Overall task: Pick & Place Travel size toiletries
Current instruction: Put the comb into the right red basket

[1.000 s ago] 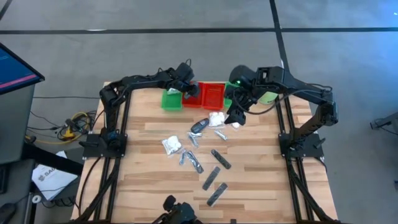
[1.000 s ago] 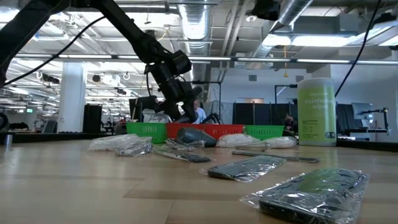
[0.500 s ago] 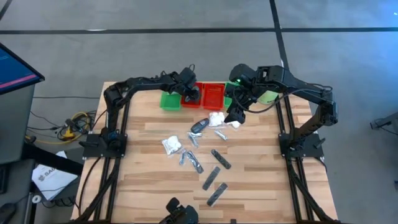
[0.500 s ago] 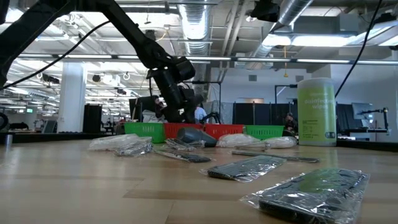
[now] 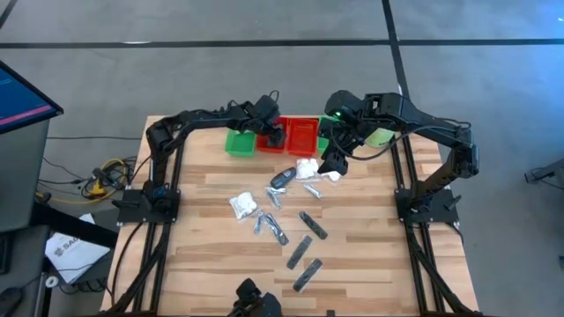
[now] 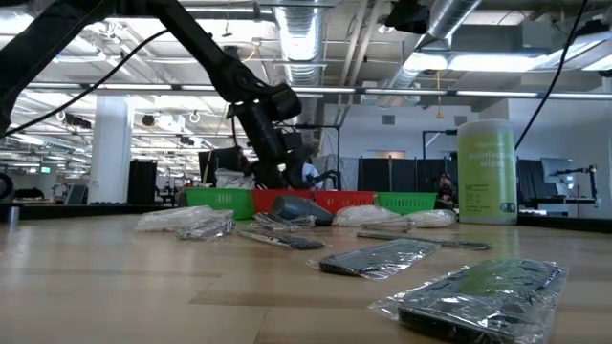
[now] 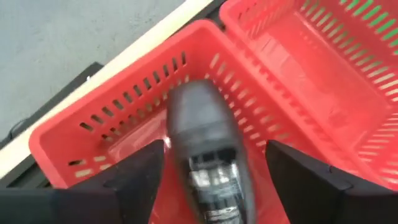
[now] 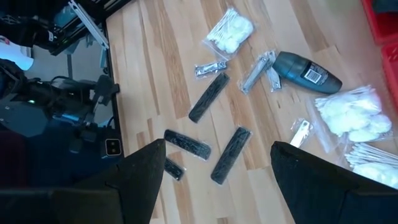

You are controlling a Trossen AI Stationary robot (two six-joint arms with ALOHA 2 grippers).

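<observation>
High view. Left tool [image 5: 274, 134] poised over the red tray [image 5: 302, 134] pair at the far edge of the bench [image 5: 211, 264], between the green tray [image 5: 241, 143] and the right arm. Right tool [image 5: 333, 163] raised high near the white packets [image 5: 307, 169], right of centre. Remaining toiletries scattered mid-bench: black oval piece [image 5: 283, 180], white packet [image 5: 243, 206], dark flat bars [image 5: 307, 264] nearer the front.

Low view. Left arm angled down behind the tray row; tool tip hidden by the tray wall. Pale green canister [image 6: 487, 172] at far right, well apart.

Left wrist view. Black oval toiletry [image 7: 207, 152] between the spread fingers [image 7: 134, 180], directly above the floor of the red tray [image 7: 124, 134]; firm contact with the item not confirmable, apparently released or about to be. For a clean placement: keep centred over this compartment, clear of the dividing wall, lower before full release, then lift straight up to avoid catching the slotted rim.

Right wrist view. Right tool fingers [image 8: 134, 180] wide apart, nothing between them, above flat bars [image 8: 231, 155], small silvery tubes [image 8: 257, 71] and another black oval piece [image 8: 306, 71].
</observation>
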